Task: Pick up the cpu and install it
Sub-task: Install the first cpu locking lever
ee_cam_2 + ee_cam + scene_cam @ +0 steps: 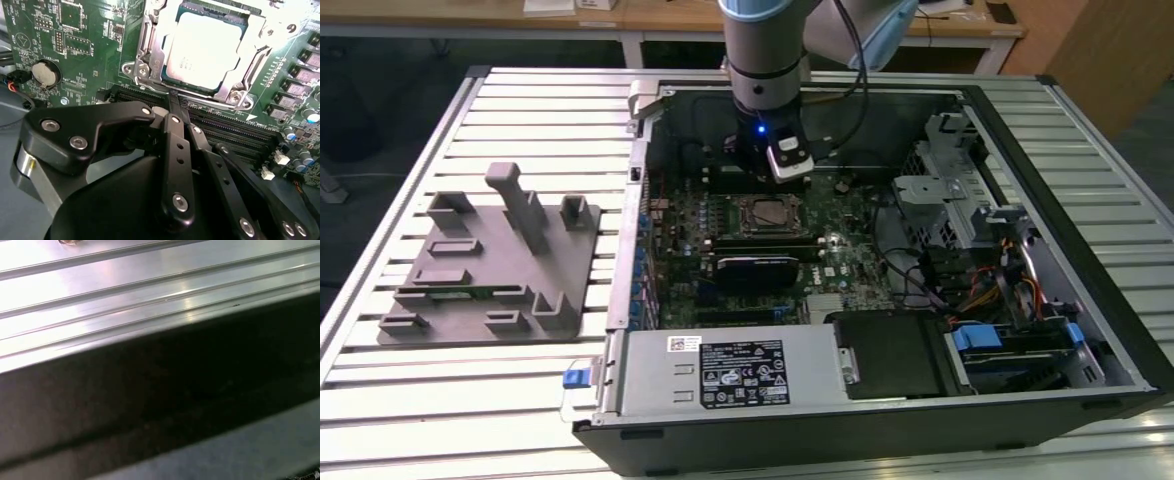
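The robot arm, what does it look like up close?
The arm is a fat grey tube with a pale blue cap on top. A black cable hangs beside it, and a tiny blue light glows near the wrist. Its pincer is black metal with shiny silver screws.

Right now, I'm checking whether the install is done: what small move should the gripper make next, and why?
Probably lift straight up, clear of the board. The cpu already lies flat inside the socket frame, and the gripper, shut on nothing, hangs just beside it by the memory slots.
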Controlling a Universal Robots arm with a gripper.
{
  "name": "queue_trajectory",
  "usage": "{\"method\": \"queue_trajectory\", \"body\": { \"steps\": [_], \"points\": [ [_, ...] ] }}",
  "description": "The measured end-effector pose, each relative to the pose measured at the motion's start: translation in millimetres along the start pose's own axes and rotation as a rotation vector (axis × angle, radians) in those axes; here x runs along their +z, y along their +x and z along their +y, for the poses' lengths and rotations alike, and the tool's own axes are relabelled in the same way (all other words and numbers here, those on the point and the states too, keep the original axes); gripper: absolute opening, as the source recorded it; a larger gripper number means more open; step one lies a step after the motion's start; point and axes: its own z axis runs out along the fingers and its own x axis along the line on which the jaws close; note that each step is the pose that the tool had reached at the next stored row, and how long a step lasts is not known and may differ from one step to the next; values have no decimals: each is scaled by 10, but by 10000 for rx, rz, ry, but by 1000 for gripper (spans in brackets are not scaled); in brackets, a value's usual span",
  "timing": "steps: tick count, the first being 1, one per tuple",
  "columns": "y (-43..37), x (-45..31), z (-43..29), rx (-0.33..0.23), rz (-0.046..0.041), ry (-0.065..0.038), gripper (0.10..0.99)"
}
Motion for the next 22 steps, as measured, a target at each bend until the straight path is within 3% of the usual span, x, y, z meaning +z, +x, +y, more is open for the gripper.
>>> {"method": "queue_trajectory", "body": {
  "steps": [10, 17, 22],
  "points": [
    [-21, 15, -20, 1, 2, -4, 106],
    [-21, 15, -20, 29, 59, -193, 106],
    [-23, 8, -17, 30, 57, -209, 106]
  ]
}}
